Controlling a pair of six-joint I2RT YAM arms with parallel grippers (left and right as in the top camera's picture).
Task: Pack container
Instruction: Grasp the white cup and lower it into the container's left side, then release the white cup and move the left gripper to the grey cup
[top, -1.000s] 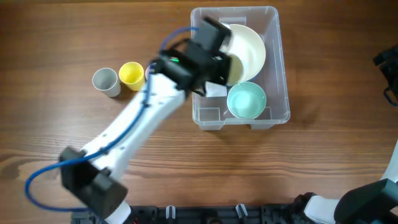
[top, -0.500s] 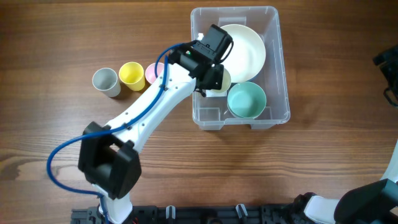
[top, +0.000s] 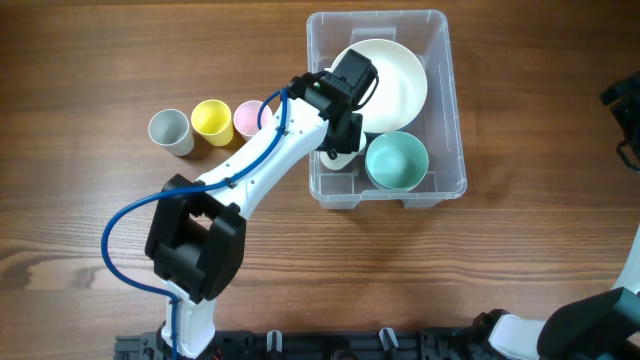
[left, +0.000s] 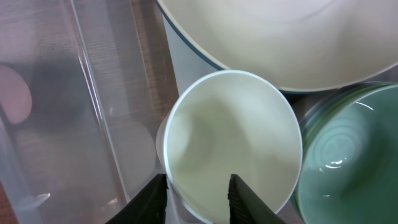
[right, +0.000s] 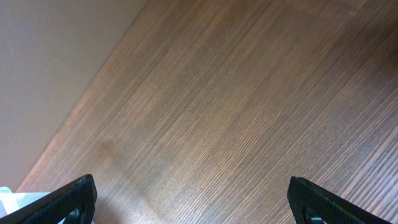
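The clear container (top: 455, 100) stands at the back right of centre; its wall shows in the left wrist view (left: 93, 112). Inside lie a large cream bowl (top: 395, 80) (left: 280, 37) and a teal bowl (top: 397, 162) (left: 348, 162). A pale cream cup (top: 345, 158) (left: 233, 143) stands upright in the container's left half. My left gripper (top: 345, 135) (left: 198, 199) is low inside the container. Its fingers are apart and straddle the cup's near wall, one outside and one inside. My right gripper (right: 193, 199) is wide open and empty over bare wood.
Three small cups stand in a row left of the container: grey (top: 170, 131), yellow (top: 211, 120) and pink (top: 247, 118). The left arm stretches from the front left past their right side to the container. Dark parts of the right arm (top: 622, 110) sit at the right edge.
My left gripper moved straight down into the container with the cream cup. The cup now stands on the container's floor. The right arm has not moved.
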